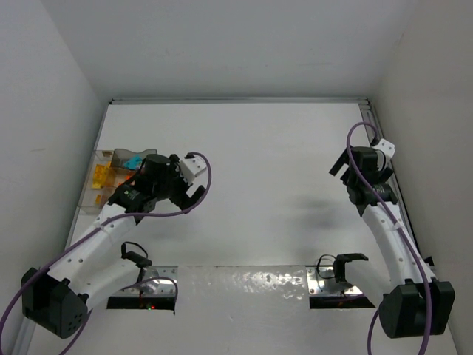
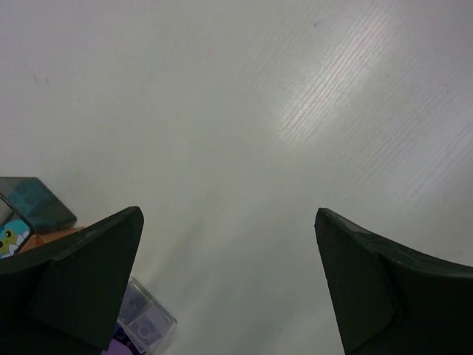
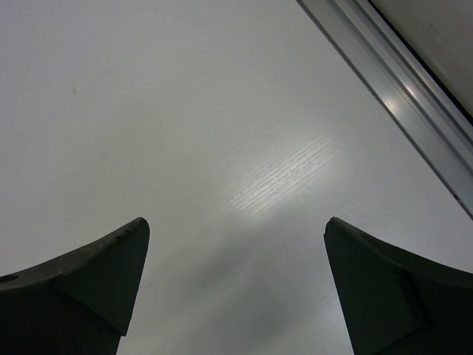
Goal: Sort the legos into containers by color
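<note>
Partly hidden containers [image 1: 98, 155] under left arm [image 1: 96, 240], legos [image 1: 134, 160] indistinct, jaws apart, empty.

A plain white tabletop [image 1: 281, 170] sits boxed in by a matte white left wall [image 1: 37, 111], back wall [image 1: 236, 44] and right wall [image 1: 436, 74], with a silvery metal rail [image 3: 384, 81] along its right edge, a crinkled shiny strip [image 1: 244, 281] at its near edge, and soft glare on its surface.

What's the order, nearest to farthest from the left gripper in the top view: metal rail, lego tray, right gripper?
From the left gripper:
1. Lego tray: close by on its left, behind the wrist.
2. Right gripper: far across on the right.
3. Metal rail: along the right edge, just beyond the right gripper.
</note>
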Action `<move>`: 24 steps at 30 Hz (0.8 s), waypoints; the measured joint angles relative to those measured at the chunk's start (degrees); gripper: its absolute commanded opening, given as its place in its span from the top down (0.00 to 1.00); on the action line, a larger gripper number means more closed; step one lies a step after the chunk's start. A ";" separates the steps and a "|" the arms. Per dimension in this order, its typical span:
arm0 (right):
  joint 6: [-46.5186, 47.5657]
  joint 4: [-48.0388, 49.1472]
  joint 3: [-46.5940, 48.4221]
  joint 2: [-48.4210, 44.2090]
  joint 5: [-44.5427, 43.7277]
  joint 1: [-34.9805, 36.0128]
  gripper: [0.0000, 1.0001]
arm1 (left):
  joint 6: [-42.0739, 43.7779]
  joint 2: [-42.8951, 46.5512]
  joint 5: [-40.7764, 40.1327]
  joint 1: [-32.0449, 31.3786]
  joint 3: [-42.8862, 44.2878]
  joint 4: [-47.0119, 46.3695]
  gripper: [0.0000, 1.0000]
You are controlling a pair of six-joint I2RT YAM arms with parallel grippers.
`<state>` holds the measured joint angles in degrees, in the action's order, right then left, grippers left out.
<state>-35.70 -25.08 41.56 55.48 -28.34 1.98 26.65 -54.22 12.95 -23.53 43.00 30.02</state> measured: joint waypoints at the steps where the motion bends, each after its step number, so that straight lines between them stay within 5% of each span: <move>1: 0.02 0.44 -0.15 -0.11 0.17 0.00 0.01 | -0.22 0.04 -0.07 0.00 -0.04 -0.15 0.00; 12: 0.15 2.80 -0.22 -0.31 0.48 0.00 0.01 | 0.07 2.05 -0.17 0.00 -0.07 -0.39 0.00; 16: 0.57 3.10 -0.22 -0.59 0.61 0.00 0.01 | -0.79 3.72 -6.75 0.00 1.38 -0.44 0.00; 24: 1.46 5.25 -0.11 -0.52 3.10 0.00 0.01 | 6.47 -2.78 -35.10 0.37 33.79 -13.99 0.00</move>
<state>-34.24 -19.84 41.45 54.96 -25.23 1.98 33.12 -56.99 -22.15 -23.16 76.79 16.03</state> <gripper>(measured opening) 0.993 1.000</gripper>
